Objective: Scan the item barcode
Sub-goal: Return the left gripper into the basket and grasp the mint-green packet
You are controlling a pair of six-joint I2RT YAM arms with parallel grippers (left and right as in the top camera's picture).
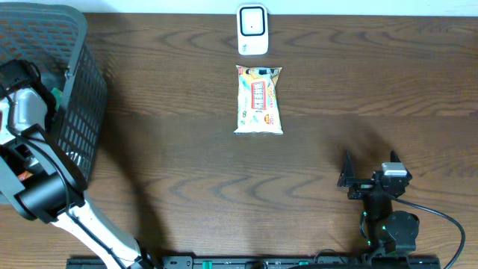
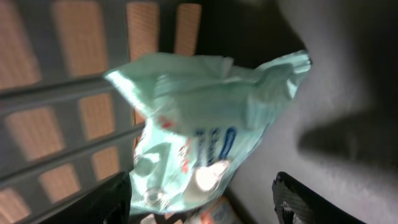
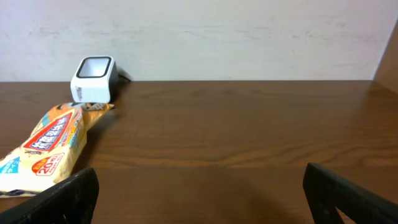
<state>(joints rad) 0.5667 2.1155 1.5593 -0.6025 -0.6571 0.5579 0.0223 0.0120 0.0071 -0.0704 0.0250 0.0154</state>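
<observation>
left gripper [image 2: 202,183]: fingers apart inside grey mesh basket [image 1: 82,97] at far left, pale green packet [image 2: 205,124] between tips, not clamped | right gripper [image 3: 199,186]: fingers wide apart, empty, near right | orange snack packet [image 1: 259,99]: flat mid-table, just near of white barcode scanner [image 1: 252,30]

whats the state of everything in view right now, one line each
left gripper, fingers open, down inside the basket
pale green packet, crumpled, between the open fingers, no grip visible
basket, upright, holding the packet
right gripper, fingers open, empty
snack packet, lying flat, label up, just in front of the scanner
scanner, standing upright, nothing held to it
</observation>
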